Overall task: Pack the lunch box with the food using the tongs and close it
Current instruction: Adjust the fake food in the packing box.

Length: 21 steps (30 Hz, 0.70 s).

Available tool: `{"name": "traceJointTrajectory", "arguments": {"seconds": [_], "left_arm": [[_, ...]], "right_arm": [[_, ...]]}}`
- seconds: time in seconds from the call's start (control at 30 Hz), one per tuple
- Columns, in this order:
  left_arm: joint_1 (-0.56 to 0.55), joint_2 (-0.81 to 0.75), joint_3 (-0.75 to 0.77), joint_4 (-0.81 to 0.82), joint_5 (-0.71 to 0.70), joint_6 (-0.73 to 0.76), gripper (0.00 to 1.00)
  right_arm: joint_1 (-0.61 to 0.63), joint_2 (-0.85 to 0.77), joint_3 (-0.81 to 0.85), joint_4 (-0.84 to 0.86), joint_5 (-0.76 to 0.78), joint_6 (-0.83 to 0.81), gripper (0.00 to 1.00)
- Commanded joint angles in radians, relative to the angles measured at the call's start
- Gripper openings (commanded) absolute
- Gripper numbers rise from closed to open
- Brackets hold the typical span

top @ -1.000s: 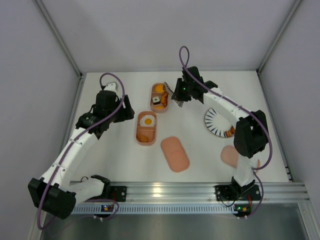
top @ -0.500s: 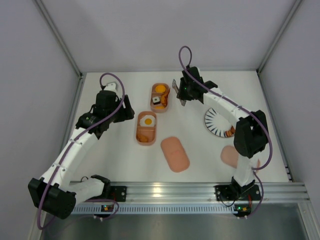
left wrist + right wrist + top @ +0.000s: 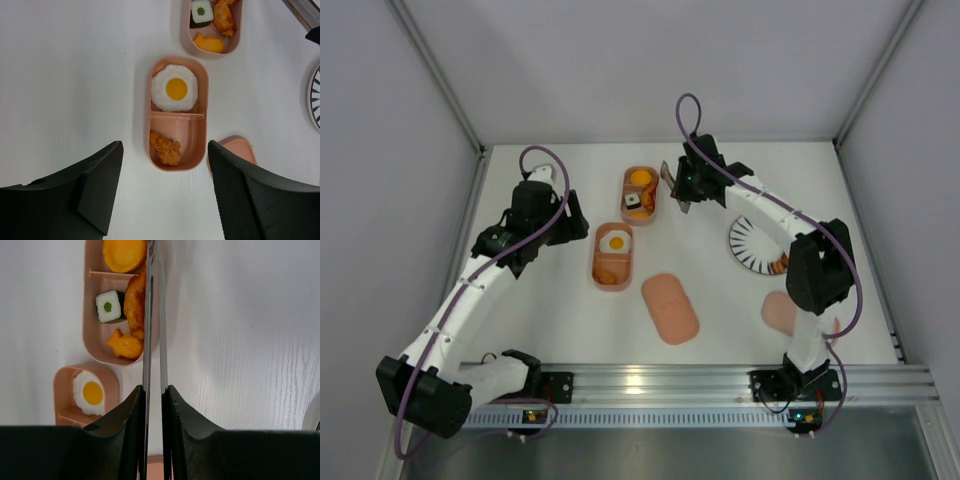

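Pink plastic makes up 2 open trays lying just beside each other, end to end. The far tray (image 3: 86,315) holds an orange round piece (image 3: 125,252) in its small compartment. Past the divider it holds a sushi roll (image 3: 108,306), a brown fried piece (image 3: 135,300) and an orange fish shape (image 3: 125,346). The near tray (image 3: 192,135) has an egg (image 3: 174,88) in its far compartment and a crumbed piece (image 3: 165,147) in the other.

2 pink lids lie off the trays. 1 lid (image 3: 670,308) is just right of the near tray. The second lid (image 3: 778,312) is partly hidden under the right arm. A striped plate (image 3: 750,240) sits between the far tray and that second lid, with something orange-brown at its near rim.

The right gripper (image 3: 153,390) is clamped on the tongs (image 3: 153,315). The 2 thin arms of the tongs run nearly together, and their tips are just right of the far tray, near its far end. The left gripper (image 3: 165,147) hangs to the left of the near tray with its jaws wide apart and empty.

The table (image 3: 560,300) is white with a faint wood grain. Pale grey walls (image 3: 620,70) close in 3 sides, and a metal rail (image 3: 720,380) runs along the near edge.
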Motion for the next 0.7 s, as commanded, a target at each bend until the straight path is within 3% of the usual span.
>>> {"name": "traceJointTrajectory", "arguments": {"seconds": [0.0, 0.67], "left_arm": [[0.006, -0.025, 0.041, -0.001, -0.011, 0.002, 0.74], [0.006, -0.026, 0.043, -0.001, -0.006, 0.001, 0.74]], "right_arm": [[0.015, 0.007, 0.003, 0.080, -0.037, -0.012, 0.11], [0.018, -0.016, -0.067, 0.151, -0.131, -0.006, 0.11]]}}
